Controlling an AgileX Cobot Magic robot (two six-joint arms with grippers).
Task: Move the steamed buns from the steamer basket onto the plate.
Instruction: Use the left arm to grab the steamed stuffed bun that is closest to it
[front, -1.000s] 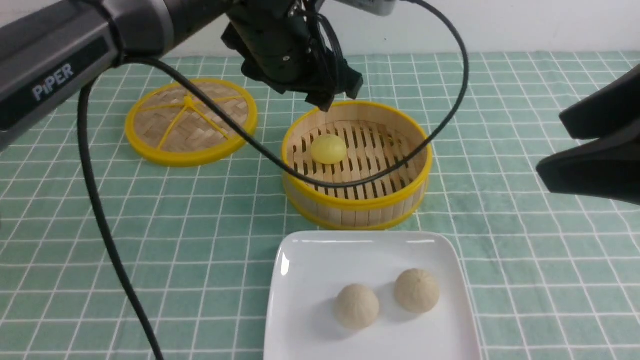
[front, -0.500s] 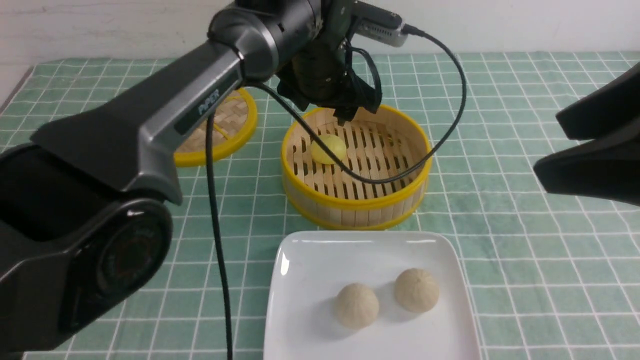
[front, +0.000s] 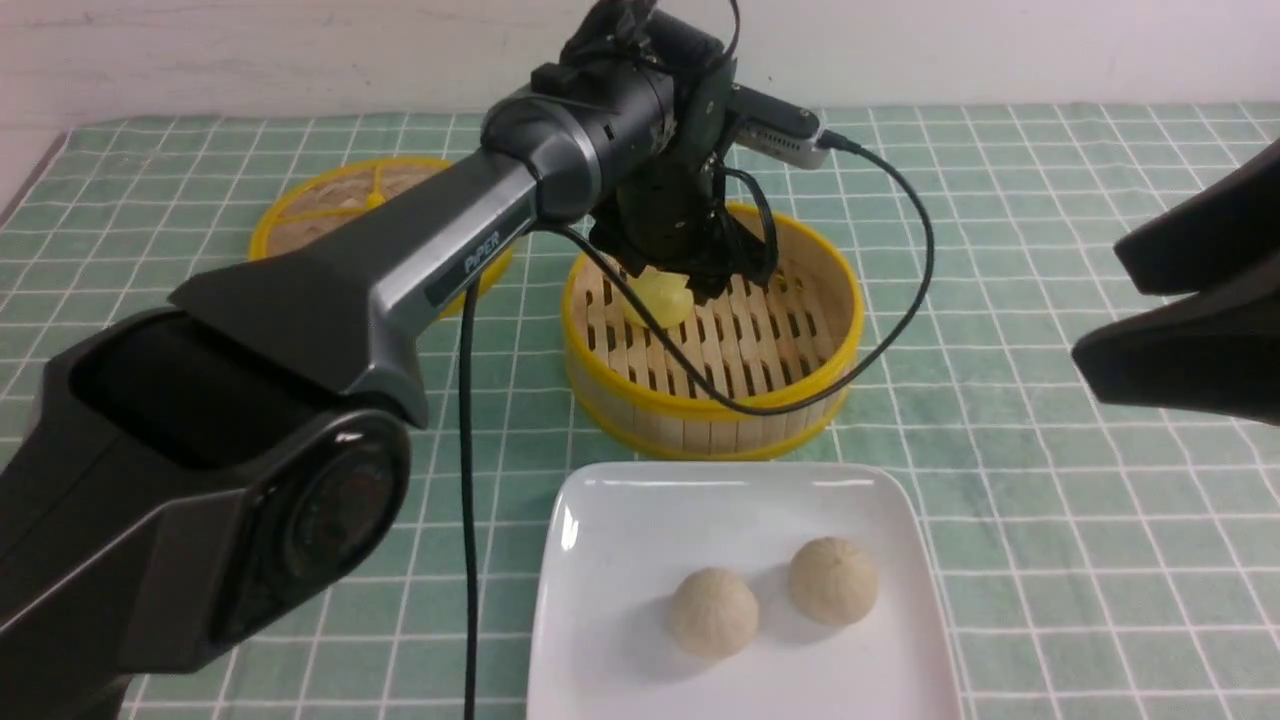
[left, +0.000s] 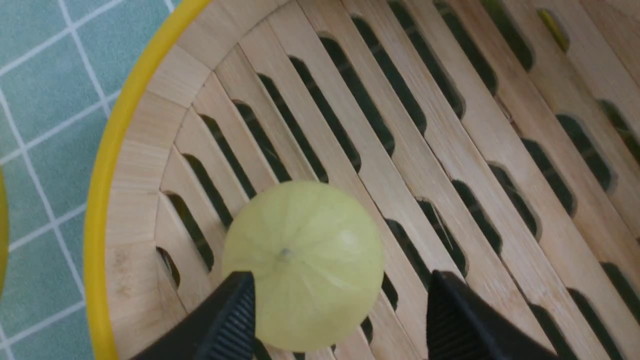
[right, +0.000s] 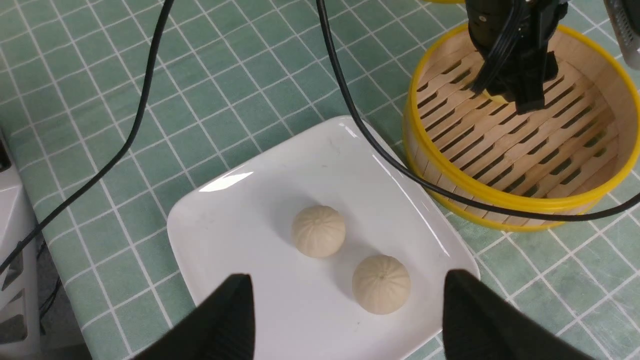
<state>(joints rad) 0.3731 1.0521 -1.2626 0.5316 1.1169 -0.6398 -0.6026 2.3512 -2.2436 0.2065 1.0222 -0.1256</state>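
Observation:
A smooth pale yellow steamed bun lies on the slat floor of the steamer basket, near its left wall. My left gripper reaches down into the basket and stands open astride this bun. One finger touches it, the other stands a gap away. Two beige steamed buns rest side by side on the white plate. My right gripper hovers open and empty high over the cloth to the right of the plate.
The flat woven lid lies left of the basket, partly behind my left arm. The left arm's black cable hangs down to the green checked cloth beside the plate and loops over the basket's front rim.
My left arm has swung forward and lowered its gripper into the basket, down around the yellow bun, with the jaws slightly narrower. The right gripper and the plated buns have not moved.

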